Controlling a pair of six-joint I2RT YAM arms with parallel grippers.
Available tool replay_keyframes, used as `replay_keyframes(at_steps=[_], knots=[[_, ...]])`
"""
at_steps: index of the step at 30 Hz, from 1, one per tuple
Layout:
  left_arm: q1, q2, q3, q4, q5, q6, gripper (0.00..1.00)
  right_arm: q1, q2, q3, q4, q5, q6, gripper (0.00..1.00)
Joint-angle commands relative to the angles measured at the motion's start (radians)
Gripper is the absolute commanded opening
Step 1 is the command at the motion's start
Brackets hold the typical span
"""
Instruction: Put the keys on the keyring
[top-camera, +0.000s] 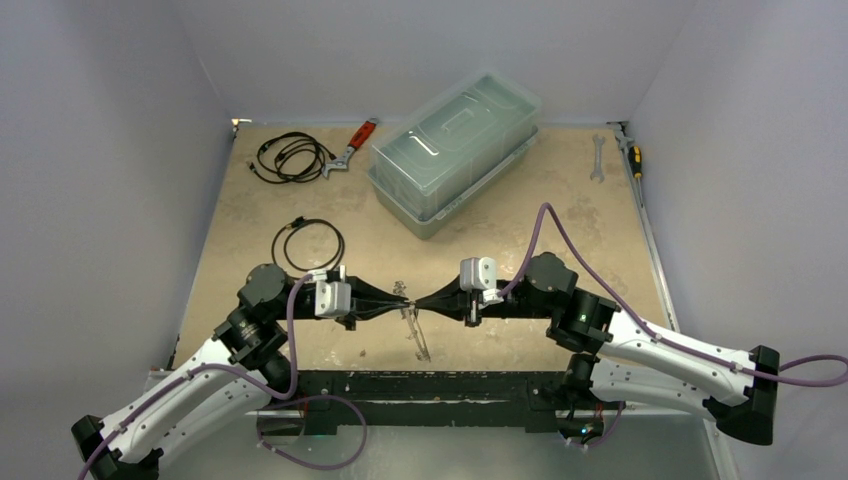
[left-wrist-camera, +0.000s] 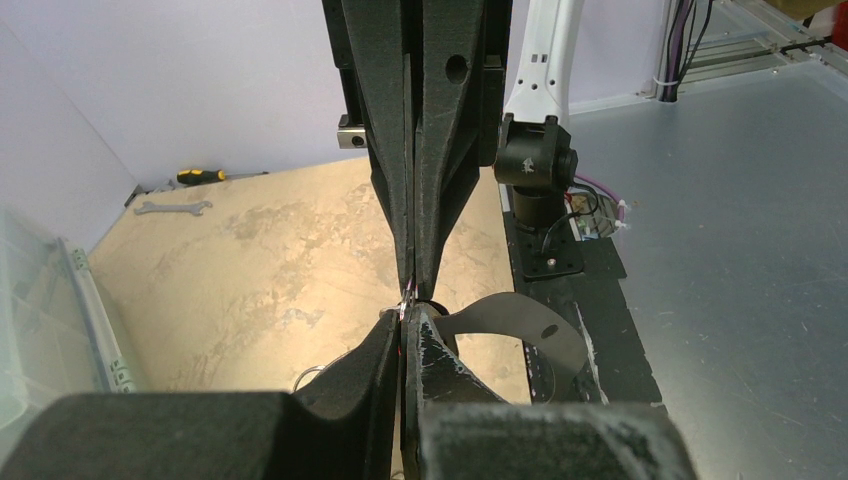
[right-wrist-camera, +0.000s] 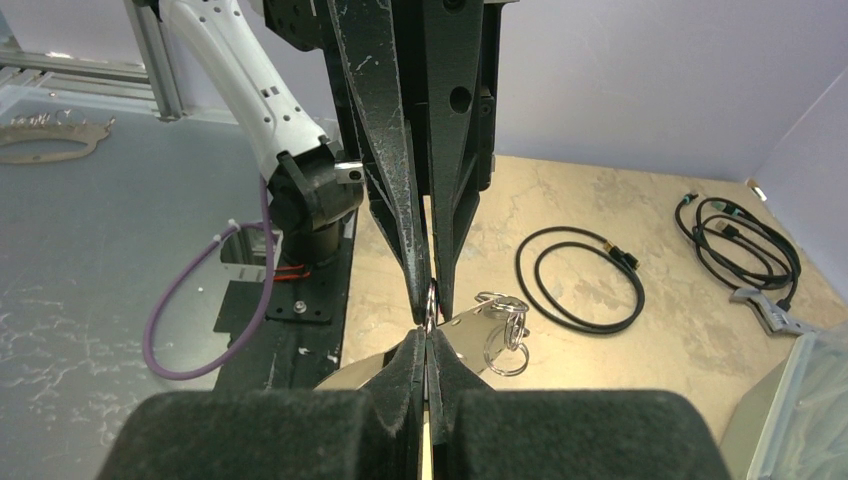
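Threading looks to be the step in hand. The left gripper (left-wrist-camera: 404, 322) and right gripper (right-wrist-camera: 428, 338) meet tip to tip, both pinched narrow on the keyring (right-wrist-camera: 468, 340), which hangs between them. Small rings (right-wrist-camera: 505, 325) dangle from its rim; the keys I cannot make out. Next, one gripper must likely hold firm while the other regrips. Behind the keyring lies a coiled cable (top-camera: 308, 245). Far beyond it is a lidded clear box (top-camera: 455, 150), contents indiscernible.
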Motion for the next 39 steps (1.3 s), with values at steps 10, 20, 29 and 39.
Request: replay_keyframes(at_steps=[10, 20, 29, 39], knots=[[0.011, -0.03, 0.005, 0.095, -0.046, -0.024, 0.0, 0.004, -0.003, 0.004, -0.034, -0.024, 0.002, 0.0], [0.011, -0.025, 0.005, 0.092, -0.042, -0.023, 0.0, 0.004, -0.003, 0.007, -0.029, -0.018, 0.005, 0.0], [0.014, -0.032, 0.003, 0.094, -0.057, -0.023, 0.0, 0.004, -0.045, -0.028, 0.014, 0.02, 0.029, 0.0], [0.018, -0.014, 0.006, 0.095, -0.047, -0.025, 0.0, 0.004, -0.054, -0.03, 0.029, 0.038, 0.045, 0.35]])
